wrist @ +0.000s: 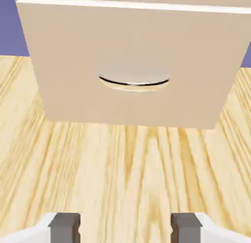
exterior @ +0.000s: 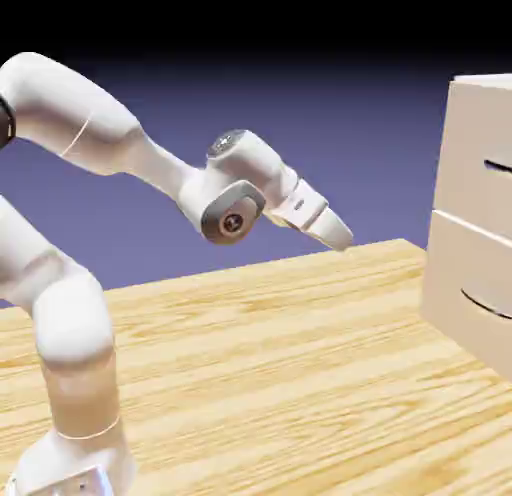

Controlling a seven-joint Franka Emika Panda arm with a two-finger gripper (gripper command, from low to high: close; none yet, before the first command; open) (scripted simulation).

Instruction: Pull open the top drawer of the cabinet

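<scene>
Evidently the approach is in hand: the parted fingers (wrist: pixel 125 228) hang above the table (exterior: pixel 250 354), empty. Well beyond stands the cabinet (exterior: pixel 470 284), its top drawer (exterior: pixel 478 134) apparently closed (the edge crops it); next, raise and advance toward its handle (exterior: pixel 497 167).

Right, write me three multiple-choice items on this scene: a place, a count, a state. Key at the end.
1. Where is the cabinet in the exterior view?
A) Left edge
B) Right edge
C) Centre

2. How many dark handles show in the exterior view?
A) One
B) Four
C) Two

3. How does the pincer stand?
A) Open, empty
B) Shut, empty
C) Shut on a handle

Key:
1 B: the picture's right edge cuts it off.
2 C: one on the upper front, one curved on the lower.
3 A: the hand view shows its tips well apart, only tabletop between.
</scene>
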